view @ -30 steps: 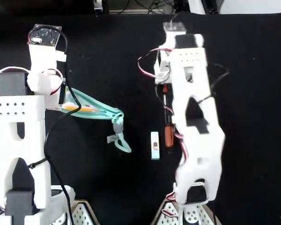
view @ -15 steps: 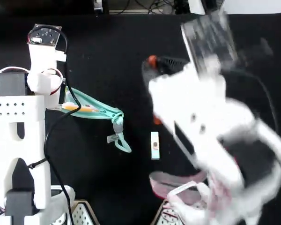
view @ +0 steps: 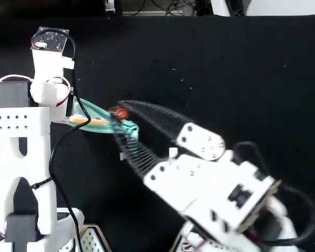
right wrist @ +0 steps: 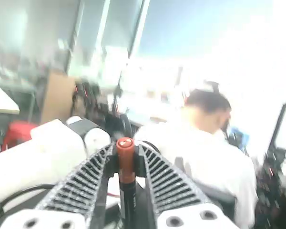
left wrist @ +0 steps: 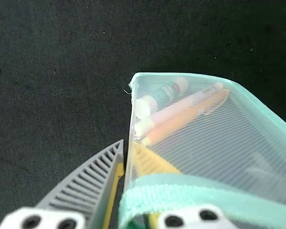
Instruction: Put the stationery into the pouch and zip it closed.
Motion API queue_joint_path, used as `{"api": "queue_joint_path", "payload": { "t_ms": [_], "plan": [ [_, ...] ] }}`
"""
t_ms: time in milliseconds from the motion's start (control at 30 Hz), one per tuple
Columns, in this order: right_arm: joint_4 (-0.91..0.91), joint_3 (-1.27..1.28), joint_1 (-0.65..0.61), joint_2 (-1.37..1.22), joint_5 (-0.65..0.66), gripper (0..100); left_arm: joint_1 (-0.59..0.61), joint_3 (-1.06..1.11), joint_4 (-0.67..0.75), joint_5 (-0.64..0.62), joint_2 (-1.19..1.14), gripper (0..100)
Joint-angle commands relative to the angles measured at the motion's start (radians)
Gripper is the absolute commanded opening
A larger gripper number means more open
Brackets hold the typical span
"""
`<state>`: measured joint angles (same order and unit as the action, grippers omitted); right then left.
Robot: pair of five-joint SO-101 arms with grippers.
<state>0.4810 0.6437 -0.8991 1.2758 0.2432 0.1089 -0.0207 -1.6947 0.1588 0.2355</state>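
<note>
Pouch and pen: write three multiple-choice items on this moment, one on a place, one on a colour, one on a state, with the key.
1. In the high view, where is the pen's red tip?
A. at the table's far edge
B. at the pouch's zip-pull end
C. beside an arm's base

2. What colour is the pouch's edging?
A. purple
B. brown
C. mint green

3. What state is the right gripper in?
A. shut on the pen
B. open and empty
C. shut on the pouch

Key:
1 B: the red tip lies over the pouch's end where the pull strap hangs.
2 C: the left wrist view shows a mint band and rim around the clear mesh.
3 A: the right wrist view shows the fingers pressed against the pen from both sides.
</note>
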Motion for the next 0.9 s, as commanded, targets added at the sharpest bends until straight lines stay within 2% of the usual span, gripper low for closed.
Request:
{"api": "queue_joint_path", "payload": {
  "t_ms": [0, 467, 667, 800, 867],
  "plan": [
    [-0.212, 0.142, -0.043, 0.022, 0.009, 1.3, -0.016, 0.070, 0.017, -0.005, -0.040, 3],
    [-0.193, 0.153, -0.055, -0.186, 0.009, 1.3, -0.010, 0.070, 0.015, -0.005, -0.040, 3],
    [0.037, 0.027, -0.054, -0.262, 0.008, 3.4, -0.012, 0.070, 0.015, -0.005, -0.040, 3],
    [0.275, -0.131, -0.054, -0.328, 0.000, 18.9, -0.013, 0.070, 0.015, -0.005, -0.040, 3],
    [0.348, -0.191, -0.054, -0.344, 0.000, 22.4, -0.013, 0.070, 0.015, -0.005, -0.040, 3]
  ]
}}
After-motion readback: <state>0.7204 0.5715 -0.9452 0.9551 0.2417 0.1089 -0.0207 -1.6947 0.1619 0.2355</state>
